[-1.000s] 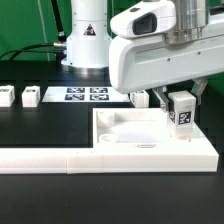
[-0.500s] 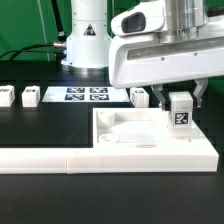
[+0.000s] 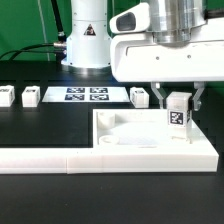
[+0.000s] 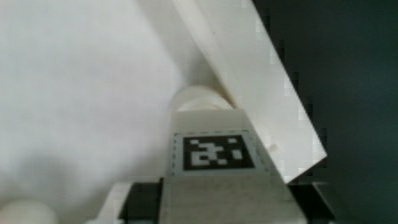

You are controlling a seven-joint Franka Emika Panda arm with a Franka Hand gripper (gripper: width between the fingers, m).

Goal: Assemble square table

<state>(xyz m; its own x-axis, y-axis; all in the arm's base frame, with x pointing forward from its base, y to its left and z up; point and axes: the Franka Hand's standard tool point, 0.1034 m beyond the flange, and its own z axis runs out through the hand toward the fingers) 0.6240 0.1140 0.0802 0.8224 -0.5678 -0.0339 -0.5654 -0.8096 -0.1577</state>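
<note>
The white square tabletop (image 3: 130, 128) lies on the black table, its raised rim against the L-shaped border bar (image 3: 60, 155). My gripper (image 3: 178, 110) is shut on a white block leg (image 3: 179, 114) with a black-and-white tag, held upright over the tabletop's near corner at the exterior view's right. In the wrist view the leg (image 4: 217, 150) fills the space between my dark fingers (image 4: 146, 203), its tip at the tabletop's rim corner (image 4: 258, 90). Three more legs stand on the table: two at the exterior view's left (image 3: 30, 97) (image 3: 5, 97) and one behind the tabletop (image 3: 139, 96).
The marker board (image 3: 87, 95) lies flat at the back of the table. The robot base (image 3: 85, 40) stands behind it. The border bar runs along the front and round the right side of the tabletop.
The gripper with the leg has turned in place. The tabletop and loose legs have not moved.
</note>
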